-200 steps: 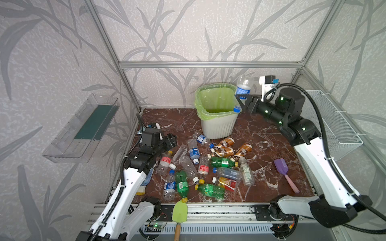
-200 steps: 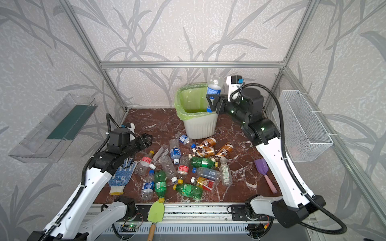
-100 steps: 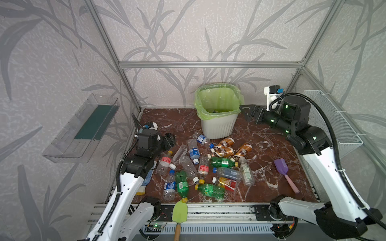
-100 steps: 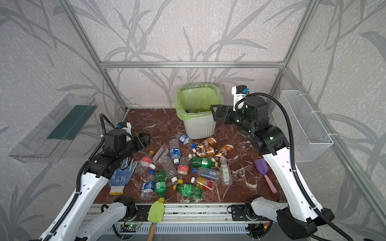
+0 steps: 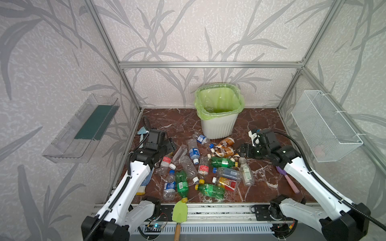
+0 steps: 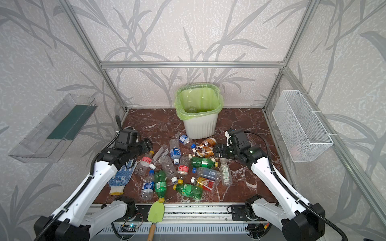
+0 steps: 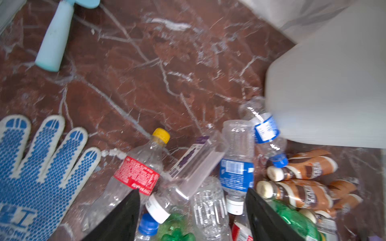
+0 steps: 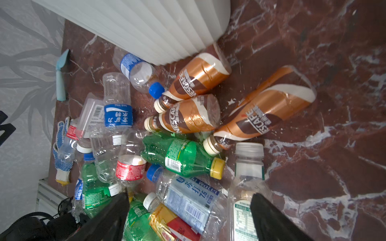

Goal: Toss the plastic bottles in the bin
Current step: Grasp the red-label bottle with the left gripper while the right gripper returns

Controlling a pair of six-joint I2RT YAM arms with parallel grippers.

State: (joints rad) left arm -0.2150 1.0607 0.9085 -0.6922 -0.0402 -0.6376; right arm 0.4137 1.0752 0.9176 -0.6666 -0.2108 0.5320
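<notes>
Two pincers hang over the bottle heap with their jaws parted and nothing between them. The right pincer (image 6: 218,152) sits low at the heap's right edge, pointing leftward, and the nearest plastic bottles (image 6: 183,167) to it are the three brown-and-white wrapped ones (image 8: 194,116). These lie just ahead of its jaws, caps toward the heap's middle and bases fanned out toward the bin. Their long axes run roughly along the pincer's reach, so I judge a wrist turn is needed to close across a body. A clear bottle with a pale blue label (image 8: 246,187) lies between the jaw tips in the right wrist view, aslant to them. The right forearm slopes down from its base at the counter's front right corner.

The left pincer (image 6: 147,144) hovers at the heap's left edge above a red-labelled clear bottle (image 7: 137,173), beside a blue-dotted glove (image 6: 122,175). The bin (image 6: 200,127) stands at the back of the counter (image 6: 250,125), just behind the heap, and a bottle or two shows faintly inside it.
</notes>
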